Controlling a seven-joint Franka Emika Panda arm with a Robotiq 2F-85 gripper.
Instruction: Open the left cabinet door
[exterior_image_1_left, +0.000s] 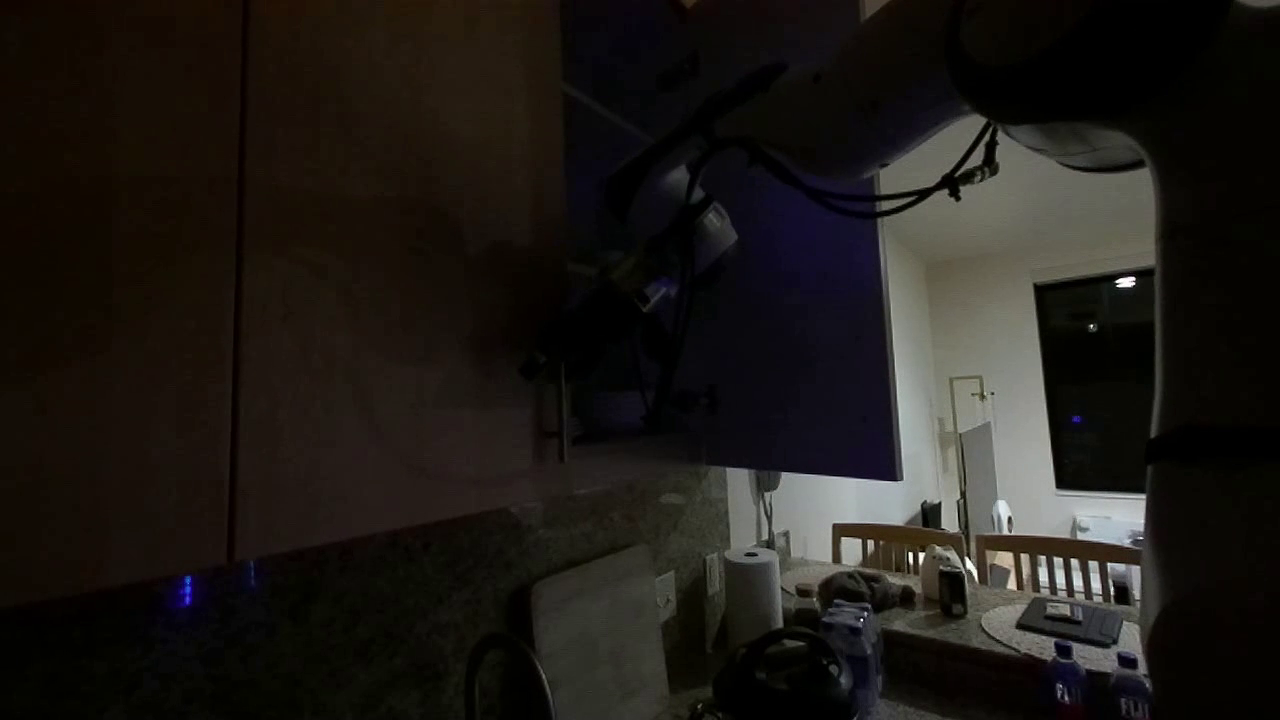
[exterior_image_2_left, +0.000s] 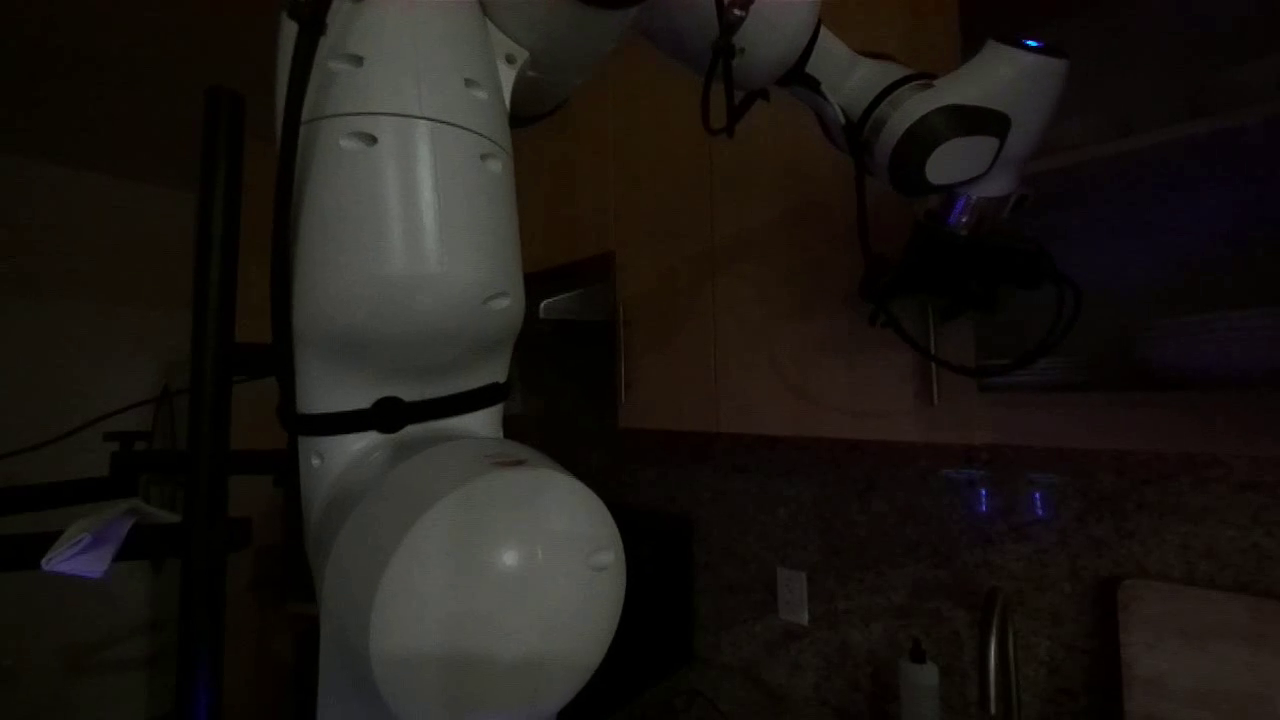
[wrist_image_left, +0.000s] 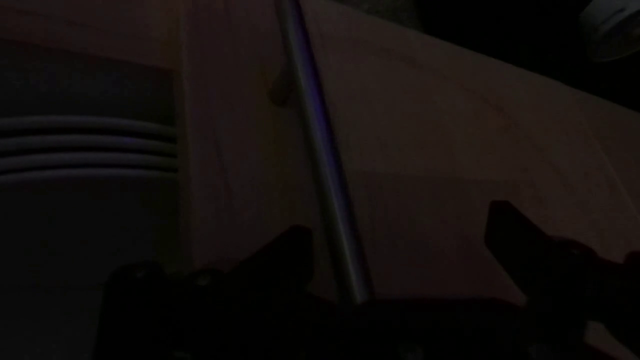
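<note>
The left cabinet door is a dark brown wooden panel, closed and level with the panel beside it. Its slim silver bar handle runs along the edge nearest the uncovered compartment. In the wrist view my gripper is open, with the handle passing between its fingers, closer to the left finger. No finger visibly presses on the bar. The gripper body covers the handle's upper part in both exterior views, leaving the lower end of the handle showing. Darkness hides finer detail at the fingers.
A blue-grey door panel stands swung out beside the arm. Stacked plates sit in the compartment next to the handle. Below are a cutting board, a faucet, a paper towel roll and bottles.
</note>
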